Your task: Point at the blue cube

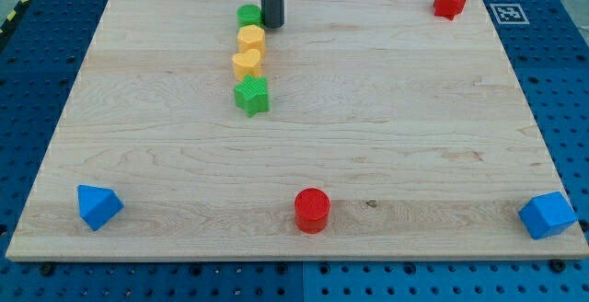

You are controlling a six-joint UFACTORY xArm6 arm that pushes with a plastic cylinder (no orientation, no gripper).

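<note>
Tip (272, 25) far up the board, just right of green cylinder (248, 15); no fingers, just a bare rod. Blue cube (548, 214) near right corner. Best swung right, clear of the yellow blocks (248, 51), then stopped short.

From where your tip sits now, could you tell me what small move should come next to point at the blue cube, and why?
I would probably slide my tip toward the view's bottom right. It sits near the view's top, just right of the green cylinder, while the blue cube lies in the bottom-right corner. The board along that diagonal looks free of blocks, and heading right avoids the column of blocks.
</note>
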